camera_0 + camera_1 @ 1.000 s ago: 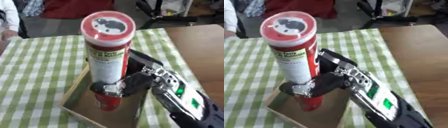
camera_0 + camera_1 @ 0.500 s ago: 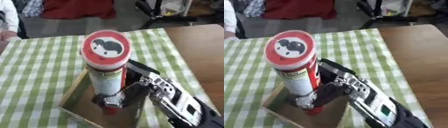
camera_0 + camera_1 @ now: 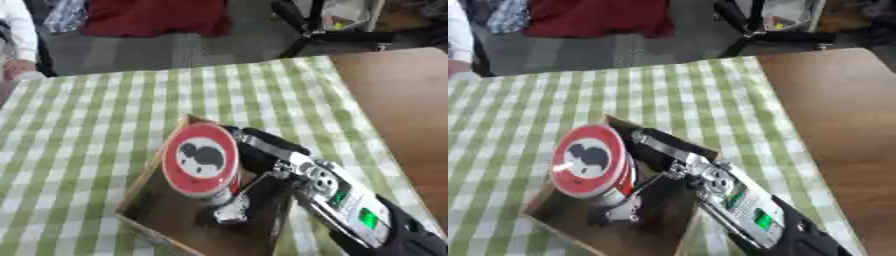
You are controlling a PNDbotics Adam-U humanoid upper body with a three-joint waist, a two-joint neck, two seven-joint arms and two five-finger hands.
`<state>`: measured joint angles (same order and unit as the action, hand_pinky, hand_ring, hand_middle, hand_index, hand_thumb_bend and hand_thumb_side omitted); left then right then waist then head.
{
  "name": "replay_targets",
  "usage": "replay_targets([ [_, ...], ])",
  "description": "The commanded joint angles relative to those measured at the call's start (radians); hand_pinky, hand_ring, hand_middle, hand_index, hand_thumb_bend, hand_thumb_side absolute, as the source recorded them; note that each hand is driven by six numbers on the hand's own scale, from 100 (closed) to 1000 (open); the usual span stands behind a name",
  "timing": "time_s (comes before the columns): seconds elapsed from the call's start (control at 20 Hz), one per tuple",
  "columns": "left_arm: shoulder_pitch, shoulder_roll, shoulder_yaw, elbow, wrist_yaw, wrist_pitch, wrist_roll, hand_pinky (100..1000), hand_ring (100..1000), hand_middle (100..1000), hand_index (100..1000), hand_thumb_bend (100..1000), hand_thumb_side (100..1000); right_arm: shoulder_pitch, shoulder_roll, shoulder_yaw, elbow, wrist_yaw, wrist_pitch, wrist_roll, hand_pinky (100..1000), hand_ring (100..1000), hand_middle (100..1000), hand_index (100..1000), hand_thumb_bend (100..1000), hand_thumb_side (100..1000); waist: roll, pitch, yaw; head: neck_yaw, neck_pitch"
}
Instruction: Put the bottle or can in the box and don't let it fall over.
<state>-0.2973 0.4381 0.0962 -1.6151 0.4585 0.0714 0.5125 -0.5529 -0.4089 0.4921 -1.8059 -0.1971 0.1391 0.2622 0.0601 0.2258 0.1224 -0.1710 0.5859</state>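
While right hand point(image 3: 262, 170) grips can point(image 3: 201, 160) — tilted inside box point(image 3: 144, 182).

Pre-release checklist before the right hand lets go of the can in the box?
1. Can inside the box walls: ok.
2. Can upright: no, its top leans toward the camera.
3. Can base flat on the box floor: no, the can is tilted.
4. Right hand curled round the can low down: ok.
5. Box fully on the checked tablecloth: ok.
6. Left hand clear: cannot tell, not in view.
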Motion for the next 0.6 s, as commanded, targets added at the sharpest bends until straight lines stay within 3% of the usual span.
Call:
replay_targets([
  [0.05,-0.011,0.020,0.004,-0.018,0.004,0.000,-0.002,832,831,758,769,610,682,-0.012,-0.021,-0.020,0.002,0.033,0.004,0.013,1000,922,950,946,770,307,0.001,-0.013,0.000,0.001,-0.015],
  [0.25,-0.011,0.022,0.004,-0.019,0.003,0.001,-0.004,832,831,758,769,609,682,-0.006,-0.030,-0.036,0.003,0.062,0.013,0.011,1000,925,952,950,779,350,-0.001,-0.014,-0.003,0.004,-0.017],
  [0.6,-0.009,0.026,0.006,-0.019,0.003,0.001,-0.003,832,831,758,769,609,682,0.005,-0.065,-0.070,-0.024,0.030,0.037,-0.009,999,933,955,957,790,368,-0.001,-0.016,-0.009,0.009,-0.021],
])
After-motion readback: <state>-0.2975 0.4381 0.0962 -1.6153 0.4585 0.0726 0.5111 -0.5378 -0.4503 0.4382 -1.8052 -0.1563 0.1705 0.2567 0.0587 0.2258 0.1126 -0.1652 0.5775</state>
